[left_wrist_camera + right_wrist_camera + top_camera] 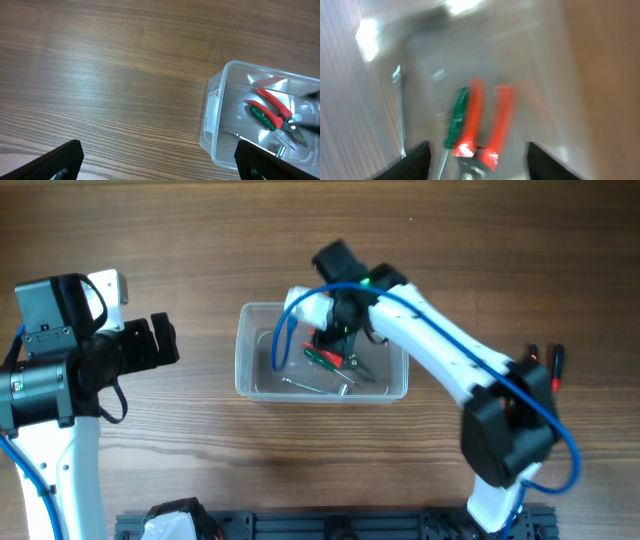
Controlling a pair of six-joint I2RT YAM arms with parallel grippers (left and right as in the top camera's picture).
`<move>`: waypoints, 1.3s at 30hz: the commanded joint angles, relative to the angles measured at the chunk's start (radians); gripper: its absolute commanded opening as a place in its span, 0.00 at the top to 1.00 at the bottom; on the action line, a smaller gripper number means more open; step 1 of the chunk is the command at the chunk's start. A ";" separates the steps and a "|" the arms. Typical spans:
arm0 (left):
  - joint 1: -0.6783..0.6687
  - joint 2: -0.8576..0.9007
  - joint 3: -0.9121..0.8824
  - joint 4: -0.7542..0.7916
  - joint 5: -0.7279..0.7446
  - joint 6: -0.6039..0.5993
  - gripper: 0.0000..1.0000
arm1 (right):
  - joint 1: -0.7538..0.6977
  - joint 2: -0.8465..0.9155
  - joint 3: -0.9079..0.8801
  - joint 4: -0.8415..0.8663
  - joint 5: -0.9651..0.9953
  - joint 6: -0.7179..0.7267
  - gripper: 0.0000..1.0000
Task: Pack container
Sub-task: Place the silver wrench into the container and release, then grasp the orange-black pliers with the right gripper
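Observation:
The clear plastic container (250, 355) sits mid-table and also shows in the left wrist view (220, 107). Inside lie red-handled pliers (272, 104), a green-handled screwdriver (262, 116) and a thin metal tool (315, 386). My right gripper (335, 330) hangs open over the container's far side; in its blurred wrist view the jaws (477, 160) straddle the pliers (492, 125) and screwdriver (457, 117) without touching them. My left gripper (160, 340) is open and empty, left of the container, over bare wood.
Two small red-and-black tools (545, 365) lie on the table at the far right, past my right arm. A dark rail (330, 525) runs along the table's front edge.

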 commanded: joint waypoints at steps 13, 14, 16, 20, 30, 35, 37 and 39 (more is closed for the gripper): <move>-0.005 0.006 -0.010 0.035 0.019 0.026 0.00 | -0.768 -0.290 -0.108 -0.285 0.215 0.799 0.00; -0.005 0.006 -0.010 0.039 0.019 0.026 0.00 | -0.791 -0.290 -0.166 -0.258 0.195 0.813 0.00; -0.005 0.006 -0.010 0.043 0.019 0.026 0.00 | -0.842 -0.290 -0.297 -0.156 0.136 0.813 0.00; -0.005 0.006 -0.010 0.042 0.020 0.023 0.00 | -0.897 -0.290 -0.432 -0.032 0.138 0.861 0.01; -0.005 0.006 -0.010 0.023 0.045 0.023 0.00 | -0.919 -0.224 -0.565 0.146 0.201 0.970 0.01; -0.005 0.006 -0.010 0.015 0.045 0.023 0.00 | -0.939 -0.160 -0.566 0.180 0.202 0.970 0.01; -0.005 0.006 -0.010 0.015 0.045 0.023 0.00 | -0.946 -0.138 -0.567 0.189 0.202 0.969 0.01; -0.005 0.006 -0.010 0.015 0.045 0.023 0.00 | -0.949 -0.118 -0.568 0.204 0.202 0.966 0.01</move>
